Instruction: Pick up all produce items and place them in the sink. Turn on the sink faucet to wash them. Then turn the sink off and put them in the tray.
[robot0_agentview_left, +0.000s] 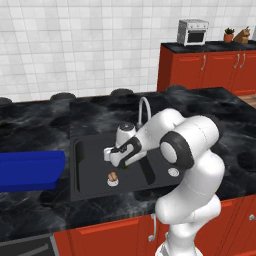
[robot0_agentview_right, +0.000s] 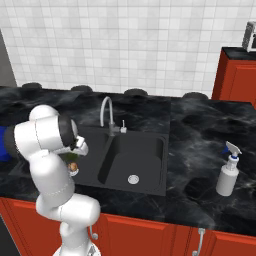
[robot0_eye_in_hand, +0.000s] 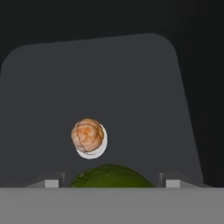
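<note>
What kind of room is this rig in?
A kitchen, rendered: a black double-basin sink with a gooseneck faucet set in a dark marble counter, red cabinets below, and a toaster oven against the tiled wall.

Flat, even rendered light fills the kitchen, with no single lamp evident. The white tiled back wall (robot0_agentview_left: 75, 45) reads bright and clean, while the glossy black marbled counter (robot0_agentview_left: 35, 125) carries pale mottling rather than true glare. Soft highlights ride the white robot arm (robot0_agentview_left: 195, 145), and faint shading sits beneath the bright blue rectangular tray (robot0_agentview_left: 30, 170) at left. The matte black double-basin sink (robot0_agentview_right: 145, 150) swallows detail. Both base pictures are slightly soft and pixelated. From the hand, the basin floor is dim grey, the tan-brown lumpy piece (robot0_eye_in_hand: 88, 135) mildly blurred, the dark green ball (robot0_eye_in_hand: 109, 176) murky at the near edge.
</note>
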